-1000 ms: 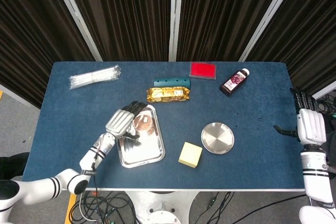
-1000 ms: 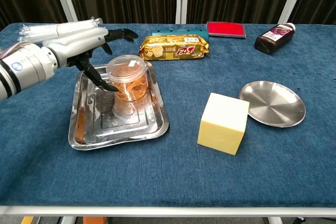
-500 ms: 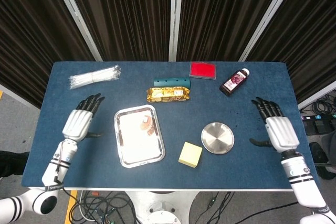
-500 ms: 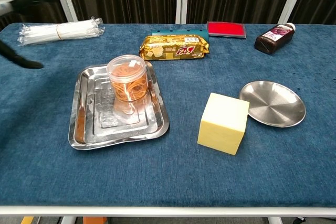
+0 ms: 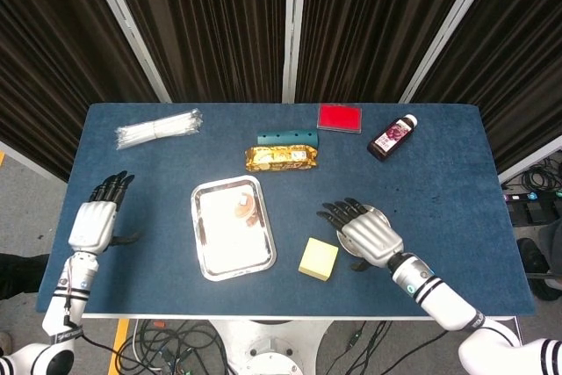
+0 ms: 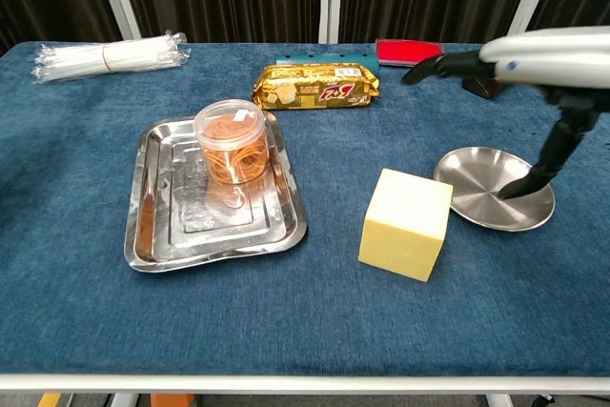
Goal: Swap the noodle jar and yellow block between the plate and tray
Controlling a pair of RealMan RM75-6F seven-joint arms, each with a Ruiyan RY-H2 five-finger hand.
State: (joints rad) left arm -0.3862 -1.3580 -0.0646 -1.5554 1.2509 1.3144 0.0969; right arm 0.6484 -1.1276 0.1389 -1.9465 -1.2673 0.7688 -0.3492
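Head view: right robot hand (image 5: 369, 233) spread flat above plate (image 5: 379, 217).

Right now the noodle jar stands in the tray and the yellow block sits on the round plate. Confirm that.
Not quite. The noodle jar does stand in the tray, but the yellow block sits on the blue table, beside the round plate and not on it. The chest view shows this; the right hand hovers above the plate.

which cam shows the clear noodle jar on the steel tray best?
Chest view: the clear plastic noodle jar stands upright in the steel tray, with its lid and orange noodles plainly visible. The head view shows only its top, partly washed out by tray glare.
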